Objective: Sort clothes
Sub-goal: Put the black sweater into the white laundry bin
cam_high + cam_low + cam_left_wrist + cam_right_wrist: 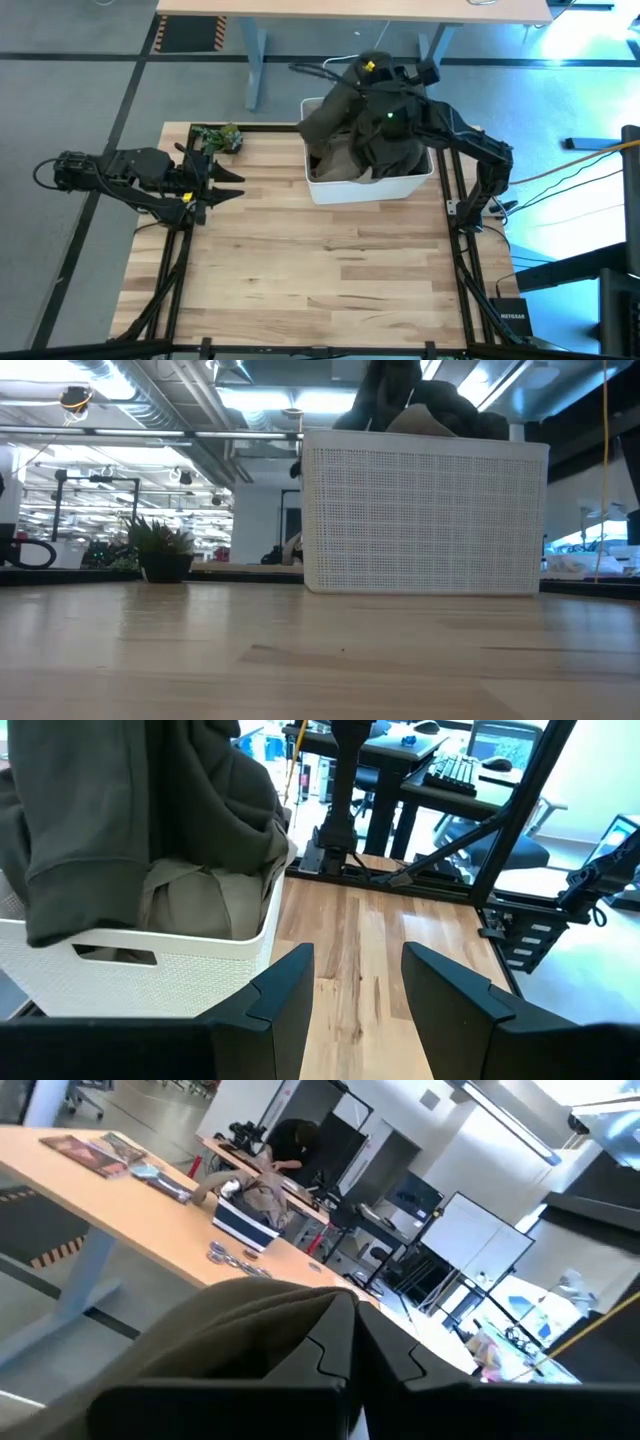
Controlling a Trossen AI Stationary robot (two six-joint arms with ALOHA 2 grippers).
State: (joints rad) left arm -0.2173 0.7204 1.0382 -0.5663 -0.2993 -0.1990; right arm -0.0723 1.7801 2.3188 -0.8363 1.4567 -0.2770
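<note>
Right gripper (372, 72) above bin (372, 188), fingers pinching olive garment (345, 105). Left gripper (228, 185) idle at worktop (320, 270) left edge, fingers spread.

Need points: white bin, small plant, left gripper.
white bin (420, 520), low view, middle of its mesh front wall.
small plant (220, 137), high view, its leaves.
left gripper (232, 186), high view, between its open fingertips.
</note>
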